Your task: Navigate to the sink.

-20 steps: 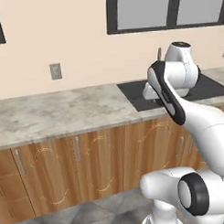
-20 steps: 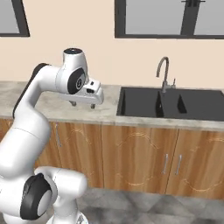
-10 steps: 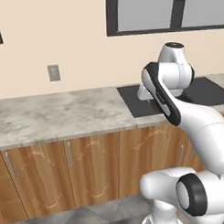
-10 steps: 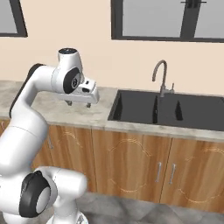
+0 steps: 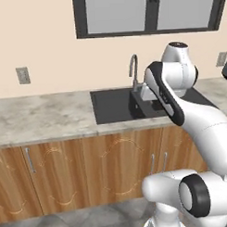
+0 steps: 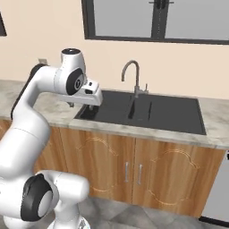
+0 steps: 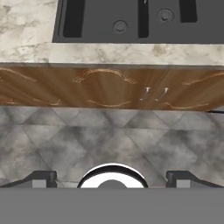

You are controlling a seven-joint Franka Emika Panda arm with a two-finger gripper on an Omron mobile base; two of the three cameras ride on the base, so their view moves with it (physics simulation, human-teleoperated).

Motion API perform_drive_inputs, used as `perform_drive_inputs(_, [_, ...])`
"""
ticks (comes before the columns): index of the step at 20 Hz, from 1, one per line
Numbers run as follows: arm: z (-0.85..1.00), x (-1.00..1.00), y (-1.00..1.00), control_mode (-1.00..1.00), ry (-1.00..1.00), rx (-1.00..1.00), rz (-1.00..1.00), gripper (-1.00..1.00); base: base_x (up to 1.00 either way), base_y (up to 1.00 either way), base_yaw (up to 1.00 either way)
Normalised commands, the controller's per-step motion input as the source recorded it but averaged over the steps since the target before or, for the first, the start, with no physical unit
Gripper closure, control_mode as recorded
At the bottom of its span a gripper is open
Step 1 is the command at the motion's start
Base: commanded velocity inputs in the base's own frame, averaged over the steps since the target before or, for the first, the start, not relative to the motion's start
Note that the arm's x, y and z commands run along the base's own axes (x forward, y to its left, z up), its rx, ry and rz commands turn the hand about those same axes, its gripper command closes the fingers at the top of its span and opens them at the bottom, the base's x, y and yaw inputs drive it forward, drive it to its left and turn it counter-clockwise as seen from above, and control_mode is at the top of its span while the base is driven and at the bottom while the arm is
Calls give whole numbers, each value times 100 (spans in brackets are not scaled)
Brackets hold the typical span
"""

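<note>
1. The sink (image 6: pixel 147 109) is a matte black double basin sunk into the marble counter (image 5: pixel 41 118). A grey gooseneck faucet (image 6: pixel 132 76) stands at its back edge, under the dark-framed window (image 6: pixel 156 20).

2. Since a second ago the whole scene has slid across both base views, so the base has been driving. In the left base view the sink has gone from the right edge to near the middle. In the right base view it has moved from the right half to centre-right. The sink itself has not moved.

3. The wall outlet (image 5: pixel 22 75) has shifted left of the sink by a wide margin in the left base view, which fits the same sideways drive.

4. The gripper (image 6: pixel 91 100) hangs over the floor in front of the counter, before the sink's left basin, carrying nothing. In the hand view its fingertips (image 7: pixel 41 178) stand far apart, so the jaws are spread wide.

5. The hand view looks down past the wooden cabinet doors (image 7: pixel 109 87) below the sink to the grey tiled floor (image 7: pixel 109 135), with both round drains in sight at the top.

6. Judgement: the base is nearly squared up before the sink. A drive forward, closer to the sink, still seems to be left.
</note>
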Motion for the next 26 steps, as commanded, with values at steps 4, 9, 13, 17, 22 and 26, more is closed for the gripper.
perform_drive_inputs(4, [0, 0, 0, 100, 0, 0, 0, -100, 3, -2, 2])
perform_drive_inputs(9, [0, 0, 0, 100, 0, 0, 0, -100, 79, -15, 0])
perform_drive_inputs(13, [0, 0, 0, 100, 0, 0, 0, -100, 74, -39, 4])
perform_drive_inputs(17, [0, 0, 0, 100, 0, 0, 0, -100, 32, -53, 4])
perform_drive_inputs(22, [0, 0, 0, 100, 0, 0, 0, -100, 24, -16, 0])
perform_drive_inputs(26, [0, 0, 0, 100, 0, 0, 0, -100, 63, -7, 0])
